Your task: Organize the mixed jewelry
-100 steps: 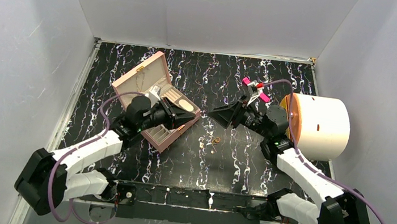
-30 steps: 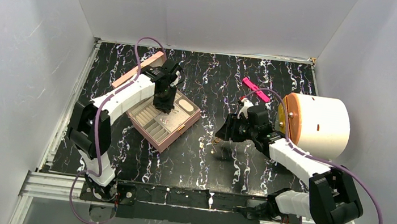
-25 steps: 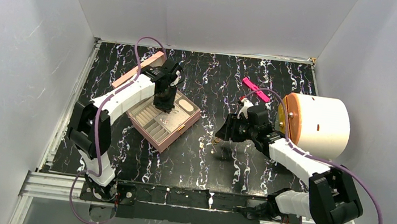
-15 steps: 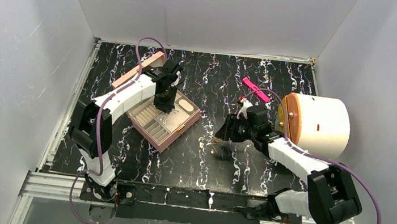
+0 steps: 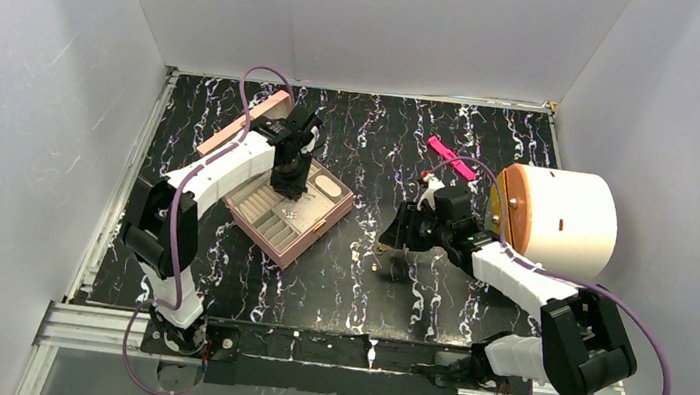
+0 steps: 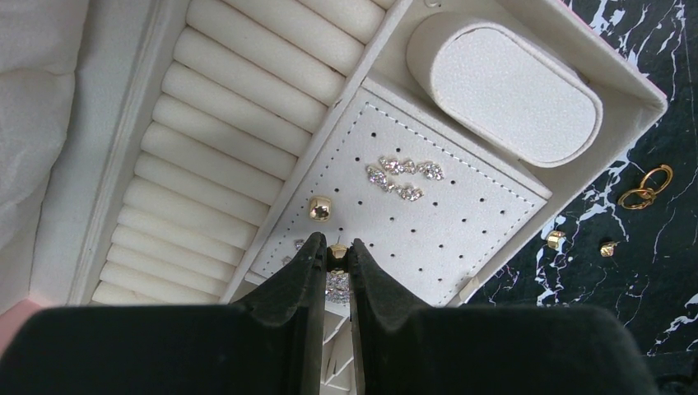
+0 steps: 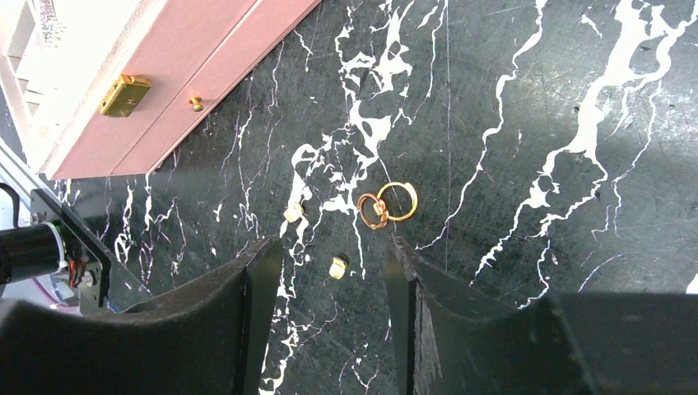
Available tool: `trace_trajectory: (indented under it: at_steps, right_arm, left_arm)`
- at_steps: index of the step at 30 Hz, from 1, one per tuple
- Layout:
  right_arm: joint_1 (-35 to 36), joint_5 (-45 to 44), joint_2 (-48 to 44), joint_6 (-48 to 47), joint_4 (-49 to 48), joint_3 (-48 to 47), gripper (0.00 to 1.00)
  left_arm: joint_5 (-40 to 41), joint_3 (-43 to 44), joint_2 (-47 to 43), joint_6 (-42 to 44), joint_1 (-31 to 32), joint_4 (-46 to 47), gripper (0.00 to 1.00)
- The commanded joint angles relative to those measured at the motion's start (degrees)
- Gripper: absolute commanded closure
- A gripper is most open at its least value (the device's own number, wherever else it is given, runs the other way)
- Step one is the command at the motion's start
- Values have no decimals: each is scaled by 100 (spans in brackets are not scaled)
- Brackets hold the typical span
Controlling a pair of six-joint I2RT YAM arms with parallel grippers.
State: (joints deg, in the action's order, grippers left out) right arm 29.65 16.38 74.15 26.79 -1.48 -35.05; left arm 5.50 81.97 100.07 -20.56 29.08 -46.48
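On the black marble table (image 7: 535, 99) lie two gold rings (image 7: 387, 203), touching each other, and two loose gold studs (image 7: 338, 266) just beside them. The right gripper (image 7: 333, 247) hangs over them with its jaws wide apart and grips nothing; one stud lies between its fingertips, and the rings lie just past them. In the open pink box (image 7: 189, 58), the perforated pad (image 6: 477, 214) carries one cube stud (image 6: 319, 208) and several crystal earrings (image 6: 407, 168). The left gripper (image 6: 337, 247) is clamped on one small gold piece (image 6: 337, 251), above the pad's near edge
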Motion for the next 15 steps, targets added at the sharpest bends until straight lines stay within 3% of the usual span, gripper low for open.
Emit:
trace_trajectory:
  at_steps: [1, 15]
  right_arm:
    - [23, -54, 12, -42, -235, -100, 42]
    - [23, -28, -1, -42, -230, -104, 42]
  left_arm:
    - [79, -89, 2, 68, -16, -36, 89]
    - [55, -217, -138, 44, -16, 185, 90]
